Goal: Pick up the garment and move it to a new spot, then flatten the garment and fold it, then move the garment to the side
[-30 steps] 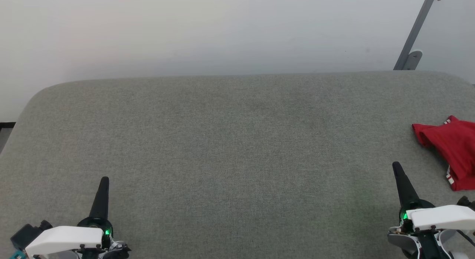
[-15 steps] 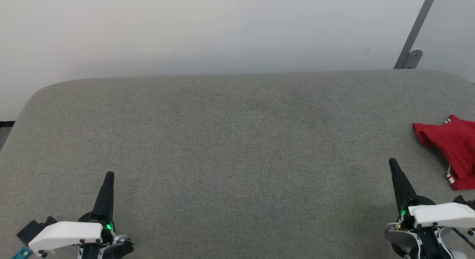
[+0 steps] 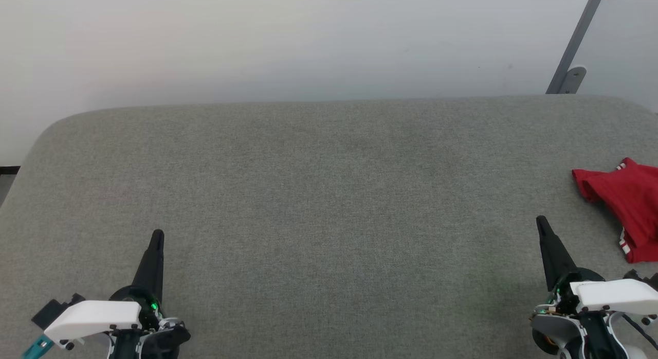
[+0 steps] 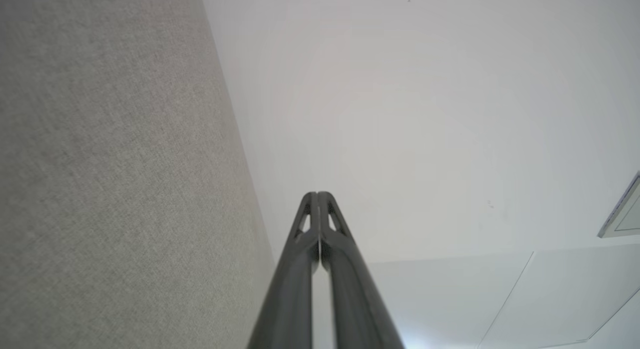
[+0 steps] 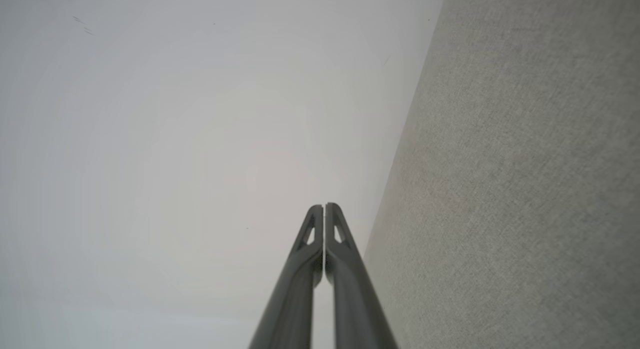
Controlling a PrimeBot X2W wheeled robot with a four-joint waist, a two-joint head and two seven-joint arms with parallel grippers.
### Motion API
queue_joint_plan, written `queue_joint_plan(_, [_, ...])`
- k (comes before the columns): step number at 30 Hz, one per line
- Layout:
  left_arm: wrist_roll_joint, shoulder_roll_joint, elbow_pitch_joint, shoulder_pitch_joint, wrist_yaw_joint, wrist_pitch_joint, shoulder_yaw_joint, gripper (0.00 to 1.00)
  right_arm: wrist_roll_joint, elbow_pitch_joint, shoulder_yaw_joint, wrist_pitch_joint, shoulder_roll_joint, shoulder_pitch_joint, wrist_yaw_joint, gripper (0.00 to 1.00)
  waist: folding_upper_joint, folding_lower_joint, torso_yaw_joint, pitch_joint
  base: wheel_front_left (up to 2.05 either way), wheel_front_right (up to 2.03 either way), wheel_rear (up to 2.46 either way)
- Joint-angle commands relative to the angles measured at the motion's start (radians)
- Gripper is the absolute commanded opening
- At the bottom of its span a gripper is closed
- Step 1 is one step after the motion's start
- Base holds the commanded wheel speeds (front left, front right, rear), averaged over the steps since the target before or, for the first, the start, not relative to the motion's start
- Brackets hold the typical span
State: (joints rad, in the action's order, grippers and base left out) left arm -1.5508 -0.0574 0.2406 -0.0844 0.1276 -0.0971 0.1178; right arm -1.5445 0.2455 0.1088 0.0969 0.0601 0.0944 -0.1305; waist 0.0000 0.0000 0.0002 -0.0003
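The garment [image 3: 624, 207], red with a bit of red-and-white striped trim, lies bunched at the far right of the grey fabric surface [image 3: 329, 194], cut off by the picture's edge. My right gripper [image 3: 540, 221] stands shut at the lower right, a short way left of and nearer than the garment, holding nothing. At the lower left my left gripper [image 3: 158, 234] is shut and empty too. Each wrist view shows its own fingers pressed together: the left gripper [image 4: 317, 194] and the right gripper [image 5: 324, 206], both against a pale wall.
A pale wall [image 3: 308, 40] rises behind the surface's far edge. A grey slanted metal bar with a bracket [image 3: 570, 76] stands at the back right. The surface's rounded left corner [image 3: 46, 132] drops off to the floor.
Both grippers have crept a little forward up the picture; the left one also shifted slightly right. The garment has not moved.
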Motion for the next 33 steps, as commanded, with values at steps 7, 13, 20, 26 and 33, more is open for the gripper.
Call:
queue_joint_plan(7, [-0.053,0.007,0.004,-0.029,0.005,-0.017,-0.004,0.00,-0.056,-0.001,0.006,0.018,-0.011,0.020,0.000,0.00,0.0000,0.0000,0.000,0.002,0.00,0.00,0.00])
queue_joint_plan(13, [-0.063,0.007,0.005,-0.032,0.006,-0.020,-0.004,0.00,-0.070,-0.001,0.007,0.020,-0.012,0.017,0.000,0.00,0.0000,0.0000,0.000,0.003,0.00,0.00,0.00])
queue_joint_plan(20, [-0.063,0.007,0.005,-0.032,0.006,-0.020,-0.004,0.00,-0.070,-0.001,0.006,0.020,-0.012,0.016,0.000,0.00,0.0000,0.0000,0.000,0.003,0.00,0.00,0.00])
queue_joint_plan(26, [-0.063,0.007,0.005,-0.032,0.006,-0.019,-0.004,0.00,-0.070,-0.001,0.006,0.020,-0.012,0.016,0.000,0.00,0.0000,0.0000,0.000,0.003,0.00,0.00,0.00])
queue_joint_plan(33, [-0.063,0.007,0.005,-0.032,0.006,-0.019,-0.004,0.00,-0.070,-0.001,0.006,0.020,-0.012,0.016,0.000,0.00,0.0000,0.0000,0.000,0.003,0.00,0.00,0.00])
